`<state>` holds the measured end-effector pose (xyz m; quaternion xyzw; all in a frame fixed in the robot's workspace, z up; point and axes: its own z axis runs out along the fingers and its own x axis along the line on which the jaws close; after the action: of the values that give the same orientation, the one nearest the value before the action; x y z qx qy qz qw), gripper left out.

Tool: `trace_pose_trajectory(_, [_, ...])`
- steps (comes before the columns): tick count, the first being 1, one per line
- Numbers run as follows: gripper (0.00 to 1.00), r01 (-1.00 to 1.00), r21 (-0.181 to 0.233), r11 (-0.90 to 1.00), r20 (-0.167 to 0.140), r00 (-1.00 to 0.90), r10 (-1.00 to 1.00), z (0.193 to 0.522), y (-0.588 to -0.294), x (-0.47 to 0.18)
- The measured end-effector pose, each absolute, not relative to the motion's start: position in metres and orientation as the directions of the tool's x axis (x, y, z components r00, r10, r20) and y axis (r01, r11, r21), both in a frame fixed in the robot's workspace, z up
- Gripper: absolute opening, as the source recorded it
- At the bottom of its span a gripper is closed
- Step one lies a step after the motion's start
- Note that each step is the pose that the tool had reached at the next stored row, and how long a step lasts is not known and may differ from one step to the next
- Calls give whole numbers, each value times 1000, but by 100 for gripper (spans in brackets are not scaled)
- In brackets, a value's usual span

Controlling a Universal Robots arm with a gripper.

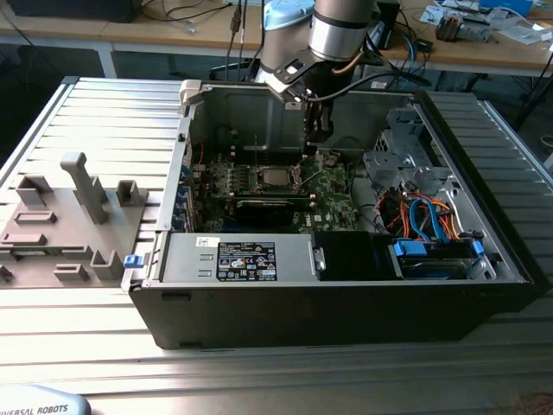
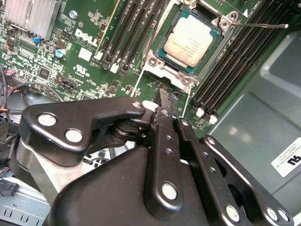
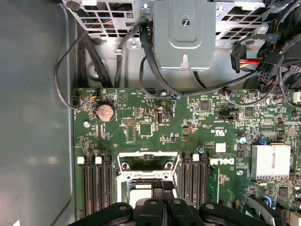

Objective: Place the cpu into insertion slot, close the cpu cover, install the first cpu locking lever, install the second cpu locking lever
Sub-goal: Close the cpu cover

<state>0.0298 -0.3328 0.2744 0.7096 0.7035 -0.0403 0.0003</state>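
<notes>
progress check | cpu (image 2: 190, 40) sits in the insertion slot (image 2: 207, 61), middle of the motherboard (image 2: 56, 66) | cpu cover (image 2: 171, 77) looks open, we think | one thin lever (image 2: 263, 25) juts out loose, so locking's left | gripper (image 2: 163, 101) pinched shut, empty, just beside the slot

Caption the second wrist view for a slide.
Shut gripper over the green motherboard, near the cpu beside the open cpu cover, one thin lever sticking out.

One cpu (image 2: 190, 41), one motherboard (image 3: 225, 184), one coin battery (image 3: 105, 112), one heatsink (image 3: 270, 161)

Silver-grey cpu (image 2: 190, 39); green motherboard (image 3: 141, 101); black memory slots (image 2: 230, 66); black pincer (image 2: 162, 100).
</notes>
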Motion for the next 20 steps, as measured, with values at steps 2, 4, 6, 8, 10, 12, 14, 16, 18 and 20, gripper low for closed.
trace_pose_trajectory(2, [11,998,-56,-10,-58,7,998,274,-333,30])
trace_pose_trajectory(4, [11,998,-56,-10,-57,7,998,274,-333,32])
trace_pose_trajectory(6, [11,998,-56,-10,-58,7,998,274,-333,32])
trace_pose_trajectory(8, [11,998,-56,-10,-58,7,998,274,-333,32])
trace_pose_trajectory(10, [11,998,-56,-10,-58,7,998,274,-333,32])
trace_pose_trajectory(12, [11,998,-56,-10,-58,7,998,274,-333,32])
trace_pose_trajectory(14, [11,998,-56,-10,-58,7,998,274,-333,33])
trace_pose_trajectory(16, [11,998,-56,-10,-58,7,998,274,-333,37])
trace_pose_trajectory(18, [11,998,-56,-10,-58,7,998,273,-332,41])
trace_pose_trajectory(20, [11,998,-56,-10,-58,7,998,273,-332,44])
